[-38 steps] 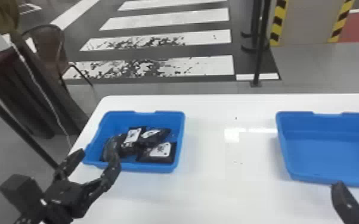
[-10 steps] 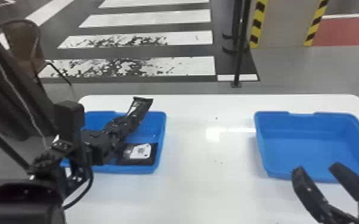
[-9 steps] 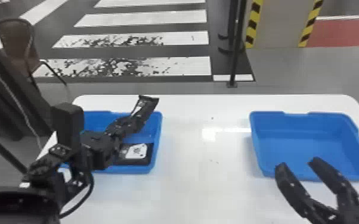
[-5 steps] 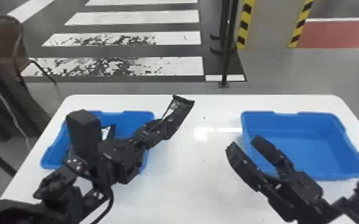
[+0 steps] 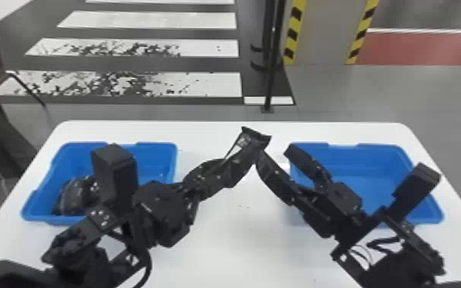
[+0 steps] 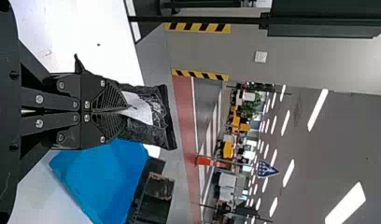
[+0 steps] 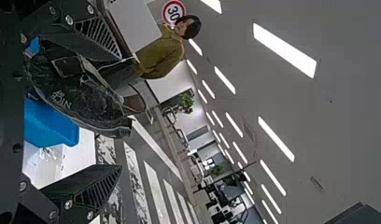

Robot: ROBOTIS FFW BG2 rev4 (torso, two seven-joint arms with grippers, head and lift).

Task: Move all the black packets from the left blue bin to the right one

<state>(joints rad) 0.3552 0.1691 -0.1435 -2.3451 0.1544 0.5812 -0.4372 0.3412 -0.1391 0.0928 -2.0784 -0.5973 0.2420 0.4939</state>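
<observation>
Left arm [image 5: 78, 249] in from the lower left, slanting up toward mid-view; blocky black housing [image 5: 116, 172] standing up near the wrist. Left end effector [image 5: 224, 170] angled up and inward; its own wrist view has the fingers drawn together, tips nearly meeting. Right arm [image 5: 398, 264] in from bottom edge, right side, slanting inward. Right end effector [image 5: 274, 153] near the left one, fingers spread well apart, ribbed faces inward.

Bright, even light lies over the white counter [image 5: 222, 252], its shadows soft and faint, with a small glare patch [image 5: 285, 165] beside the right blue bin [image 5: 381, 154]. In both wrist views, ceiling lights [image 7: 284, 49] burn out to white strips against a dimmer grey ceiling [image 7: 352, 93].
</observation>
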